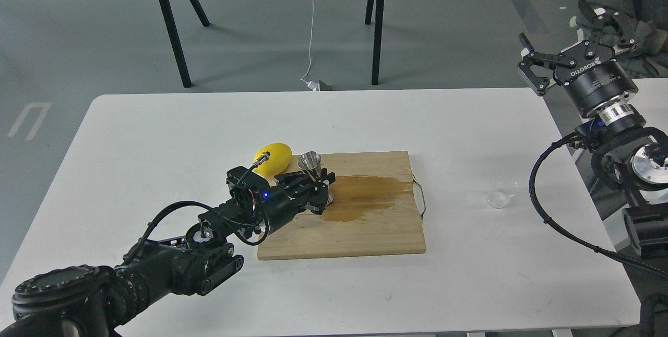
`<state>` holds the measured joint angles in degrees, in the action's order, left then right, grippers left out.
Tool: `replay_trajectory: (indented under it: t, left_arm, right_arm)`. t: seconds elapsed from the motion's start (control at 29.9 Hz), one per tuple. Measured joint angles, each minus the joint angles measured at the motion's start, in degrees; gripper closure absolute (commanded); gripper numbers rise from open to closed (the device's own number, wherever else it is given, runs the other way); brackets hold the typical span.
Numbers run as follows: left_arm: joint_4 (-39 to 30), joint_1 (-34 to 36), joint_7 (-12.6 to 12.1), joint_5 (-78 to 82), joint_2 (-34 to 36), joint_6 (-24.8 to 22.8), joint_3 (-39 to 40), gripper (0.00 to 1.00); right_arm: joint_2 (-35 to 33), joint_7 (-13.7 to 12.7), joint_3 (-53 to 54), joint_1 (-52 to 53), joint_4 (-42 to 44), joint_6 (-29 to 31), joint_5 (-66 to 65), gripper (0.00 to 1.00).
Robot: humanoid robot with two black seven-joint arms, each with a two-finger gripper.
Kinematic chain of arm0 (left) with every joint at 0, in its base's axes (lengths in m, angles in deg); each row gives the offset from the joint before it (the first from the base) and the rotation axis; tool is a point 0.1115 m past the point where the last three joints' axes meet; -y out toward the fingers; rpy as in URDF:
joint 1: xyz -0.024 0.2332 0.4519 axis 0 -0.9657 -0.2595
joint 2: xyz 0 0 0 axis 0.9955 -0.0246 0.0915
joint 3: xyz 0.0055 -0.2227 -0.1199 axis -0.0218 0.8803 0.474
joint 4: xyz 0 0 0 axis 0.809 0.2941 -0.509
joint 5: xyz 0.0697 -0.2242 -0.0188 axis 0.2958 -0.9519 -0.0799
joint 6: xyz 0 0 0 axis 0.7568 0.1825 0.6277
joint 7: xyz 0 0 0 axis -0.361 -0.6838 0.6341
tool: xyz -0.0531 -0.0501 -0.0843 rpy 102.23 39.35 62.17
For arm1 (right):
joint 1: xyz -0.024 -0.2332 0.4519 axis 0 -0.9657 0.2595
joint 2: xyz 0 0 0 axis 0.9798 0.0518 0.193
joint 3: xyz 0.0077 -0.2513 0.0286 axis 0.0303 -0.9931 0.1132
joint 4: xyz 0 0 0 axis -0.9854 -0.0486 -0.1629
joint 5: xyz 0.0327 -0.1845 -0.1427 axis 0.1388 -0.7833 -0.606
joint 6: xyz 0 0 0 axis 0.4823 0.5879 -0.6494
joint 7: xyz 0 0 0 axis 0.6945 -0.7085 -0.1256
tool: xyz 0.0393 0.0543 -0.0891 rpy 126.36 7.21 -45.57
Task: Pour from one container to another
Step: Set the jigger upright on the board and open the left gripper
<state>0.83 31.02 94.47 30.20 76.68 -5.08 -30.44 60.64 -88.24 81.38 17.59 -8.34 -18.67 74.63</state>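
The steel jigger (309, 161) leans to the left at the back left of the wooden board (365, 232), right beside the lemon. My left gripper (317, 184) is shut around its waist and lower cone, and the top cone shows above the fingers. The small clear cup (499, 196) sits alone on the white table to the right of the board, nothing touching it. My right gripper (559, 28) hangs open in the air beyond the table's back right corner, far from the cup.
A yellow lemon (273, 158) lies at the board's back left corner, touching the arm's cable plug. A brown wet patch (365, 199) spreads across the board's middle. A wire handle (420, 199) sticks out on the board's right edge.
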Motion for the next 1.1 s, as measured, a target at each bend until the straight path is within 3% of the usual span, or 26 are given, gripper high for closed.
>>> replay_trajectory:
  t: [0.37,0.4,0.47,0.67,1.1]
  left_arm:
    - [-2.8,-0.8,0.0,0.0,0.0,0.0,0.0,0.53]
    - [-2.8,-0.8,0.0,0.0,0.0,0.0,0.0,0.51]
    - [-2.8,-0.8,0.0,0.0,0.0,0.1,0.0,0.36]
    - [-4.4,-1.0,0.0,0.0,0.0,0.2,0.2,0.24]
    - [-6.1,-2.1,0.0,0.0,0.0,0.2,0.6,0.20]
  right_arm:
    - [-0.1,0.0,0.1,-0.4,-0.1,0.0,0.1,0.01]
    - [-0.1,0.0,0.1,-0.4,-0.1,0.0,0.1,0.01]
    - [-0.1,0.0,0.1,-0.4,-0.1,0.0,0.1,0.01]
    - [-0.1,0.0,0.2,-0.4,-0.1,0.0,0.1,0.01]
    - [-0.1,0.0,0.5,-0.9,-0.3,0.0,0.1,0.01]
